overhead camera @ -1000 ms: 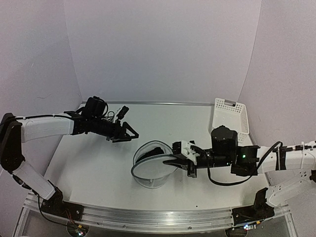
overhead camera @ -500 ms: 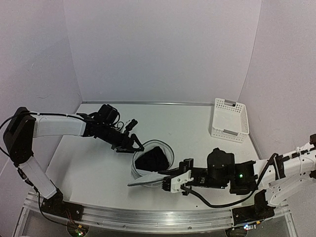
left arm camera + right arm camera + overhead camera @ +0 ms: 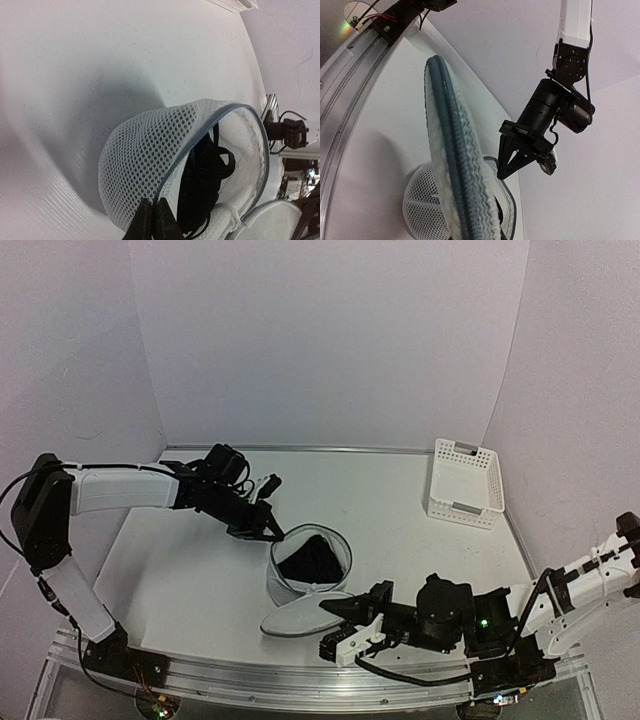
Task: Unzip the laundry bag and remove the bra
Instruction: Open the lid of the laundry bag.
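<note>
From the top camera I see a white table closed in on three sides by plain panels. The back wall, the left wall and the right wall are all bare and matte, in a pale white tone with a little lilac. Where the back wall meets the table there is a thin metal strip. Along the near edge runs an aluminium rail with long grooves. The light is soft and even, and the shadows on the table have no sharp edges. In my left wrist view the table surface shows small dark scratches and specks.
</note>
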Controlling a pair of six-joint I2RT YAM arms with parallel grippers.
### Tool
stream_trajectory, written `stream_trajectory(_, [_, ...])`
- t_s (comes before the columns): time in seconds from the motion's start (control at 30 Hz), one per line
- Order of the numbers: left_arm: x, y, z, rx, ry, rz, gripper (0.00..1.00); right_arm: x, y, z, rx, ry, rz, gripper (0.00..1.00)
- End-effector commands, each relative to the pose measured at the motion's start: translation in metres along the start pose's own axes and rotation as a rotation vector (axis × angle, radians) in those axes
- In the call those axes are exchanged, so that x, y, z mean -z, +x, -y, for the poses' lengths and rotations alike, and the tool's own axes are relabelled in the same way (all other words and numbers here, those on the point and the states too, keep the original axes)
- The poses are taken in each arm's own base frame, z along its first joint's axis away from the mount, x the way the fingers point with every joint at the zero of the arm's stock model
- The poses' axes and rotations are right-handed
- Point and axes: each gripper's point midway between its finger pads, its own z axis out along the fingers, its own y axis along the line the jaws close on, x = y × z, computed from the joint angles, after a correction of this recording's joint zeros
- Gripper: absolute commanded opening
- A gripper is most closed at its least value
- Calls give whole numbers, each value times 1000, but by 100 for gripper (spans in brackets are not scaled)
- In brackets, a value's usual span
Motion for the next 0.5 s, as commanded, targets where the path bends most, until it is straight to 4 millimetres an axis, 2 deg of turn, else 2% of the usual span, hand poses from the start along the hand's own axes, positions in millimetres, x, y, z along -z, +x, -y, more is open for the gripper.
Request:
stream_trajectory(0.0, [2,-16,6,-31,-10,26,0,5,-7,21,4,111,-11,0])
stream_trajectory(0.17, [6,-23,8,-40,-31,49,0,12,-7,15,-10,98,-20,6])
stream_trajectory(0.47, [20,-38,3,-31,-102,120,0,34,-5,2,-183,-19,-7,32])
